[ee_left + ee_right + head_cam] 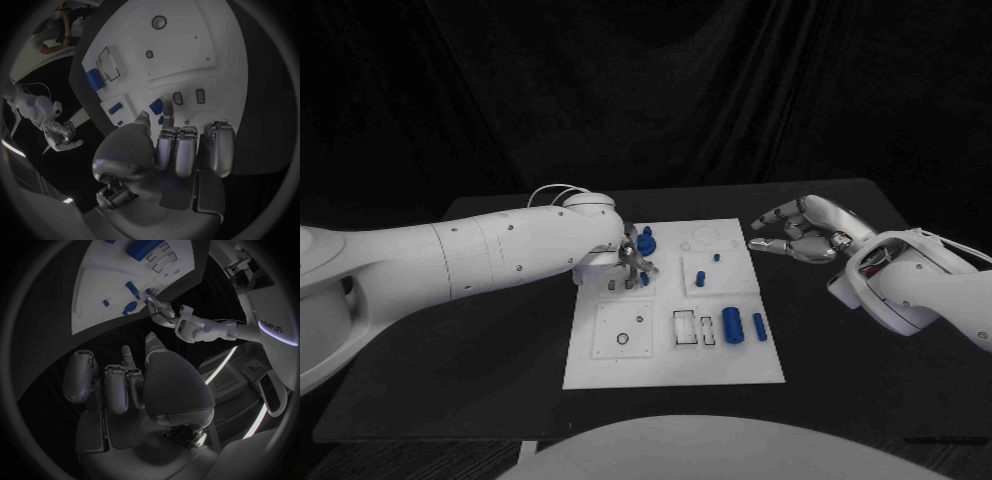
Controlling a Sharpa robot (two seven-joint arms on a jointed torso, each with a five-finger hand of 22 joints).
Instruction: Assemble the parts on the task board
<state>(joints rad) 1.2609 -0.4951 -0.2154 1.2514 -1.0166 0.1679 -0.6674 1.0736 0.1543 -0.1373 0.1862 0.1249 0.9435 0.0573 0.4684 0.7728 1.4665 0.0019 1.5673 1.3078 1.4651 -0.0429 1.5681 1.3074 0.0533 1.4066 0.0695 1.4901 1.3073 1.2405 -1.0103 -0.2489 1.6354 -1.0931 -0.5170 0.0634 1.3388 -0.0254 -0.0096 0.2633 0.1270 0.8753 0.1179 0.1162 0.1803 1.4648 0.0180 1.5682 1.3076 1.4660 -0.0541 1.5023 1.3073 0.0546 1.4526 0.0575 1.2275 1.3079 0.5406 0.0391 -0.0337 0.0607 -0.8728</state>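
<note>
Blue part (648, 242) upright near left hand (629, 262)

One word is showing: "sharpa", in dark letters running sideways on the robot's white body, in the right wrist view. Nothing readable is showing on the task board (733, 365) or its parts.

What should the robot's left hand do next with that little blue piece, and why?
Probably grip the small blue piece gently on the white task board. The silver left hand seems to be reaching for it just above the board's upper-left corner, while the silver right hand hangs off the board's side, holding nothing.
</note>
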